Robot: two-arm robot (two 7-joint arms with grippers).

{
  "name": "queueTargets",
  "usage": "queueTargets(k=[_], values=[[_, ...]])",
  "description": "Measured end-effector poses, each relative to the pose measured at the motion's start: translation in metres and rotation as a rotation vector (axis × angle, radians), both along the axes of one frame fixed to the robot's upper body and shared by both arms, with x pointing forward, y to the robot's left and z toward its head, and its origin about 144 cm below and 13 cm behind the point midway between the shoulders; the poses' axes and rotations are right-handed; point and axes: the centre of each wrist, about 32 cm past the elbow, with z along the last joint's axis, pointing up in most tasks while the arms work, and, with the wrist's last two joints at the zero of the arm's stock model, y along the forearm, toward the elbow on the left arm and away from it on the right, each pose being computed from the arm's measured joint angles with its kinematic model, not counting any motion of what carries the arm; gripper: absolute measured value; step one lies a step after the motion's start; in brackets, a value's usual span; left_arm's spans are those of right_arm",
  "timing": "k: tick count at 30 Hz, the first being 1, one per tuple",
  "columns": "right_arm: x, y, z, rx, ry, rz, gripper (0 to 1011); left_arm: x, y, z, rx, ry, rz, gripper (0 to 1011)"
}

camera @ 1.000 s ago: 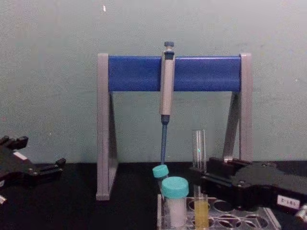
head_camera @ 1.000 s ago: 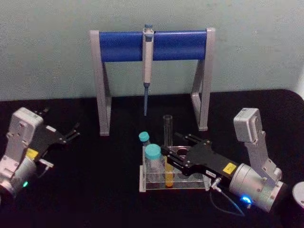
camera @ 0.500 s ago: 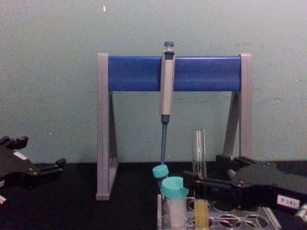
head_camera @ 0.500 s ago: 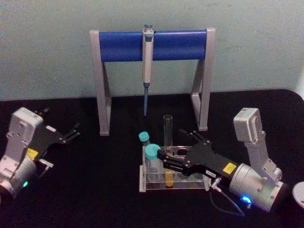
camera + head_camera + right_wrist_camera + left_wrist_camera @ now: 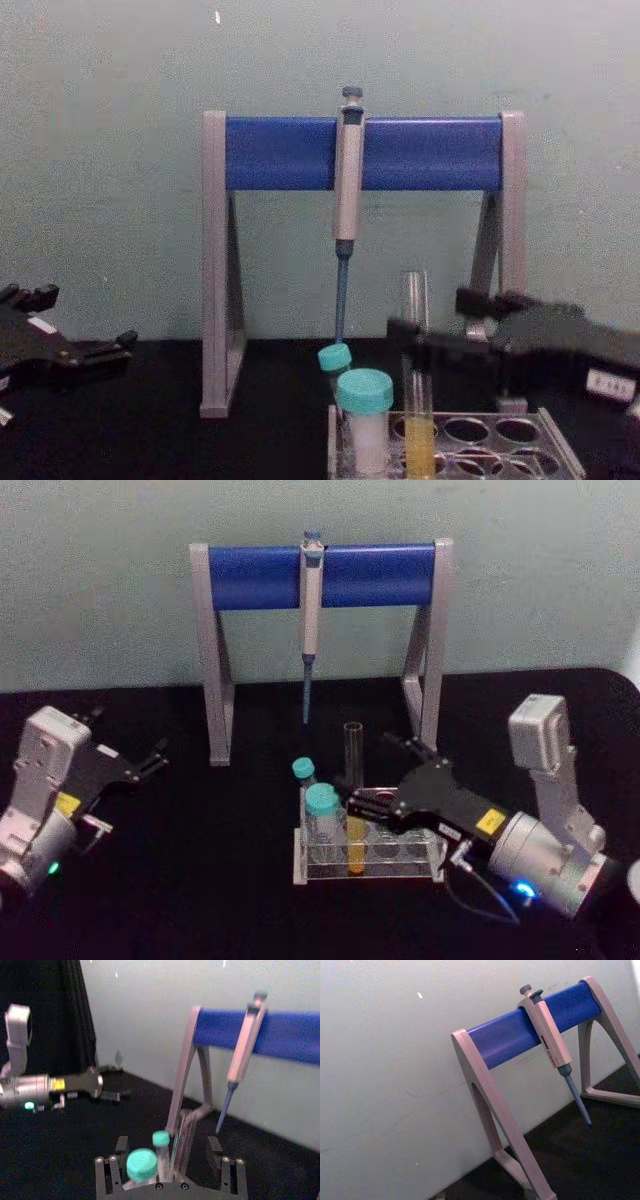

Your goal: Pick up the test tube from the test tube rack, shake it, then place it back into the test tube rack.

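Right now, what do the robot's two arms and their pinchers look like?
Both match. The left gripper and right gripper have thin black fingers on flat black bodies with yellow stickers. Behind each sits a silver round wrist and a grey boxy camera block. The left glows green, the right blue, with a thin cable.

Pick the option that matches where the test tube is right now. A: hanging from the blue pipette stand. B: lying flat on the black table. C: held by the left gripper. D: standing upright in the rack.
D: the test tube stands upright in a hole of the test tube rack, yellow liquid at its bottom, with the right gripper open around its upper part.
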Motion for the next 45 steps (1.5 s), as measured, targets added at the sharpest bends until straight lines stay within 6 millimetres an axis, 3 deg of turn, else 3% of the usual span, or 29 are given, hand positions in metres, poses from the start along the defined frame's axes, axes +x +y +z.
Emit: queueTargets(k=[9, 15, 27, 39, 45], values=[[-0.008, -0.006, 0.022, 0.059, -0.149, -0.066, 1000, 0.000, 0.000, 0.000, 0.000, 0.000, 0.000, 1001], [-0.021, -0.013, 0.025, 0.045, -0.249, -0.246, 1000, 0.000, 0.000, 0.000, 0.000, 0.000, 0.000, 1001], [-0.034, -0.021, -0.005, -0.023, -0.194, -0.545, 1000, 0.000, 0.000, 0.000, 0.000, 0.000, 0.000, 1001], [-0.039, -0.021, -0.047, -0.086, -0.035, -0.635, 1000, 0.000, 0.000, 0.000, 0.000, 0.000, 0.000, 1002], [-0.039, -0.020, -0.058, -0.095, 0.009, -0.639, 1000, 0.000, 0.000, 0.000, 0.000, 0.000, 0.000, 1001]])
